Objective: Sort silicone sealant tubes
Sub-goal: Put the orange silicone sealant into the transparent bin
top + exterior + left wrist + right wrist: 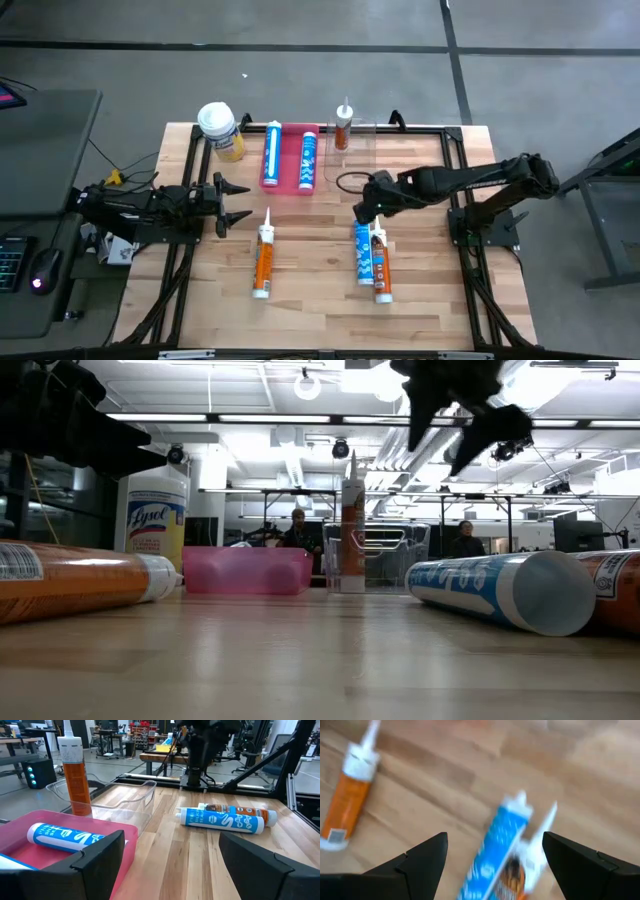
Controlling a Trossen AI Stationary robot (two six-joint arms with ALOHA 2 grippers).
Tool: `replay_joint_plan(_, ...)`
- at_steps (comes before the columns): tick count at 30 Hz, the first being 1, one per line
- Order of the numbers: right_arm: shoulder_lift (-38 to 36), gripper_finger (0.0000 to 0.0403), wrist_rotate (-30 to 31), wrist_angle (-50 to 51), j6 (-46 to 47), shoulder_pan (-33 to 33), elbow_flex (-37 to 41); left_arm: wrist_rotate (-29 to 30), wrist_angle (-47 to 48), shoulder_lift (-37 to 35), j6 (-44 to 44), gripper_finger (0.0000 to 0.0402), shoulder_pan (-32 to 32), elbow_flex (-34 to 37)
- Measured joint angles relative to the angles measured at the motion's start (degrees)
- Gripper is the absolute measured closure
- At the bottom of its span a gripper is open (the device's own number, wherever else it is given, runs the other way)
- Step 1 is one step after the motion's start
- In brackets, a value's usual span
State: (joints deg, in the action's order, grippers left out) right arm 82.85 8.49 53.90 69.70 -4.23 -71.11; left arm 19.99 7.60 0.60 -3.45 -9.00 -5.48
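Two blue tubes (272, 153) (307, 160) lie in the pink tray (290, 185). One orange tube (343, 127) stands upright in the clear bin (362, 150). A blue tube (363, 254) and an orange tube (381, 266) lie side by side on the table; another orange tube (263, 258) lies to their left. My right gripper (364, 210) is open above the nozzle ends of the pair, which show below it in the right wrist view (495, 845). My left gripper (236, 201) is open at the table's left side, holding nothing.
A yellow jar with a white lid (220, 130) stands at the table's far left, next to the pink tray. A black cable loop (350, 182) sticks out from my right arm's wrist. Bare wood lies between the lone orange tube and the pair.
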Motion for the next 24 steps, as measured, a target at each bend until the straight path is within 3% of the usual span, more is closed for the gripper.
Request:
replay_joint_plan(6,0.0,0.0082,-7.7,4.9,12.6,-3.0,0.0,0.0,0.0,0.0,0.0,0.0082,0.0,0.0)
replay_joint_plan(13,1.2,0.0082,-9.2,9.5,24.1,-7.3,0.0,0.0,0.0,0.0,0.0,0.0082,0.0,0.0)
replay_joint_plan(24,8.6,0.0082,-14.6,9.3,27.9,-9.2,0.0,0.0,0.0,0.0,0.0,0.0082,0.0,0.0)
